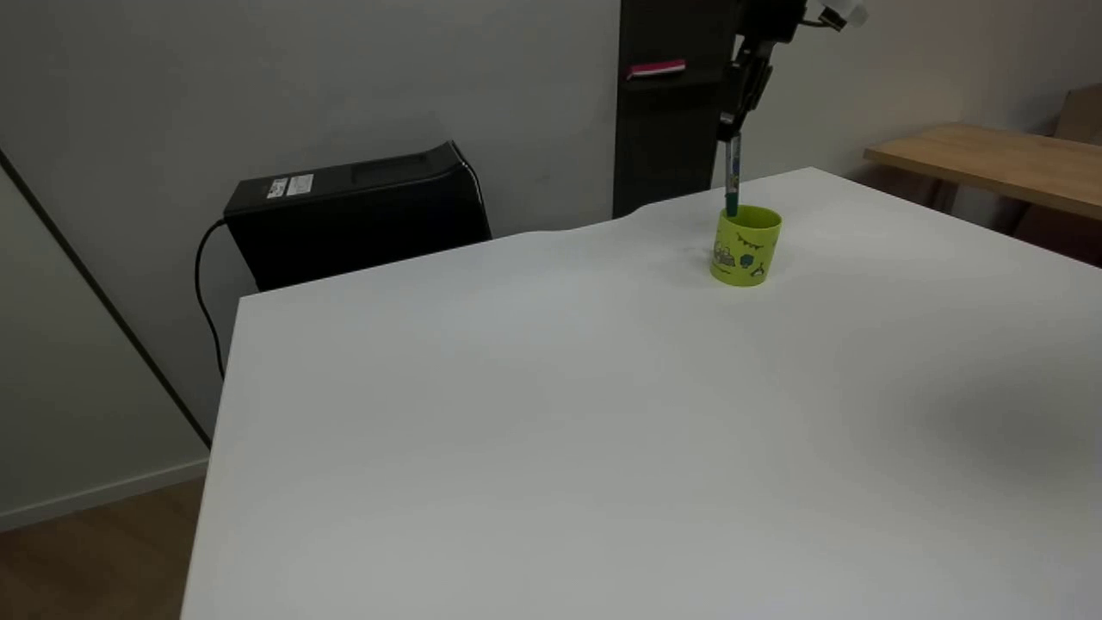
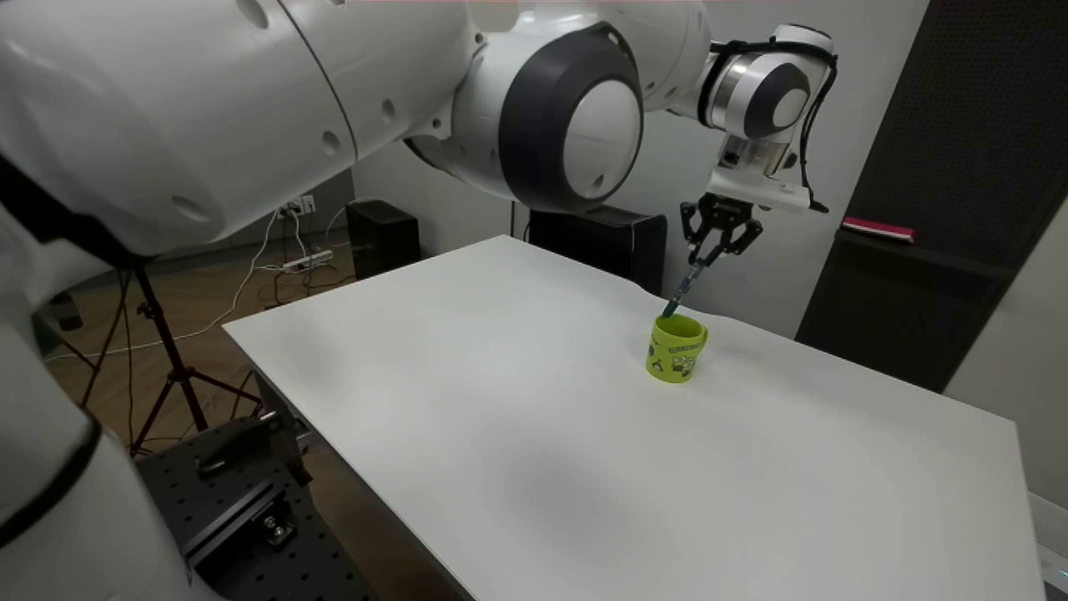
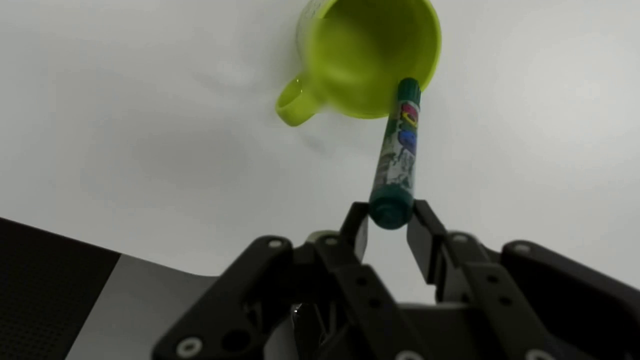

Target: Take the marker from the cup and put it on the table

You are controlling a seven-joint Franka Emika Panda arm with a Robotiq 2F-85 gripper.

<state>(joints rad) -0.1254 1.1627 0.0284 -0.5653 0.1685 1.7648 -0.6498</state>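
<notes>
Pinching the marker by one end, your nearly closed gripper points it lengthwise up the wrist view, tip overlapping the cup at top centre, so probably lift before moving sideways.

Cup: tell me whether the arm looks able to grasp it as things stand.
Probably not yet: the gripper is shut on the marker, so it would likely have to release that first. Otherwise the cup, standing below, looks within reach.

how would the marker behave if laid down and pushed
The marker would probably roll: it looks round, and the table looks flat and smooth. It's likely stiff too, appearing straight with the gripper holding one end.
</notes>
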